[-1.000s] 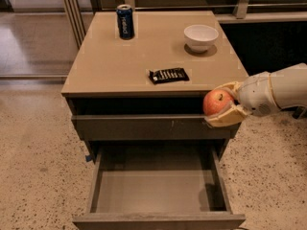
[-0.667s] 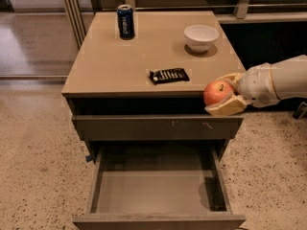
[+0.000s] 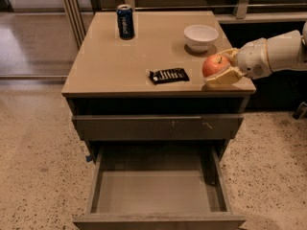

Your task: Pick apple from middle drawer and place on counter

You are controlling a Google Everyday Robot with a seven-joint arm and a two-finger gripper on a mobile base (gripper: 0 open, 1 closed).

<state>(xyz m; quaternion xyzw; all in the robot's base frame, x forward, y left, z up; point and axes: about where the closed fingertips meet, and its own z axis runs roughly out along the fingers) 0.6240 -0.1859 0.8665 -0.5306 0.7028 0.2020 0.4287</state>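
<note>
Red-orange apple (image 3: 216,65) clamped in pincer (image 3: 223,67) at front corner of bench (image 3: 120,61), near edge; contact with surface unclear. I hold grip firm so fruit cannot roll off. Middle drawer (image 3: 158,195) open below. Judged next: set down clear of white bowl (image 3: 201,35).

The pale two-finger gripper (image 3: 221,66), reaching in from the right on a white arm, clasped the small round red-orange apple (image 3: 215,65) between its fingers over the near right corner of the smooth tan counter (image 3: 110,63). Whether the apple touched the slab could not be told. A white bowl (image 3: 201,36) sat just beyond it, a flat black snack packet (image 3: 168,75) to its left, and a blue can (image 3: 125,21) stood upright at the far left. Below, the grey-brown middle drawer (image 3: 153,193) stood pulled open toward the near side.
</note>
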